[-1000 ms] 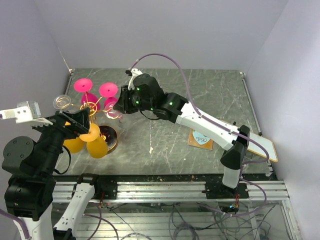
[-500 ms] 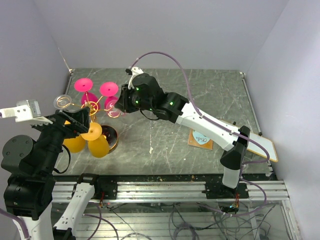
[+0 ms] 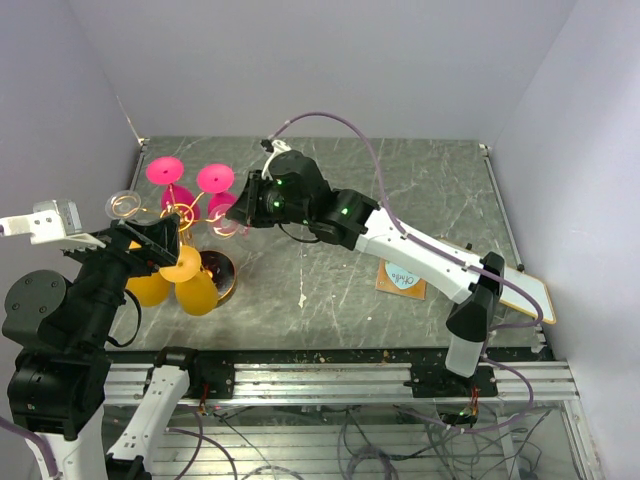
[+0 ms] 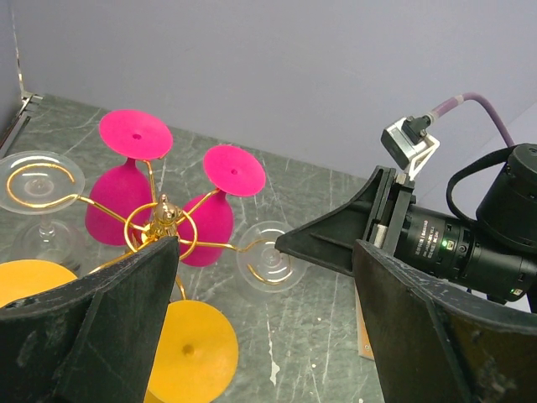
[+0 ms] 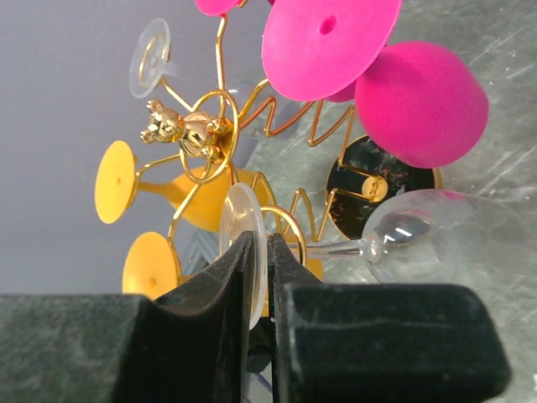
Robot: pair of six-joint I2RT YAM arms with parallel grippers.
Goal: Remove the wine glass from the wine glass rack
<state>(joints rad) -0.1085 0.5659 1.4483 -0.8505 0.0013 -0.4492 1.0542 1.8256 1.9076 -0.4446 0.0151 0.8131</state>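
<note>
The wine glass rack (image 3: 186, 212) is a gold wire stand with a shiny disc base (image 3: 222, 277) at the table's left. A clear wine glass (image 5: 436, 231) hangs upside down in one of its loop arms. My right gripper (image 5: 262, 260) is shut on that glass's round foot (image 5: 241, 227); the foot still sits on the gold loop. In the left wrist view the foot (image 4: 270, 264) shows at the right gripper's tip (image 4: 289, 245). My left gripper (image 4: 265, 277) is open and empty, above the rack's near side (image 3: 160, 242).
Two pink glasses (image 3: 166, 172) (image 3: 217, 180), yellow glasses (image 3: 196, 292) and another clear glass (image 3: 124, 205) hang on the rack. An orange coaster (image 3: 402, 277) and a white board (image 3: 522, 292) lie on the right of the table.
My right gripper has shifted slightly up and to the right at the clear glass's foot. My left arm has not moved.
</note>
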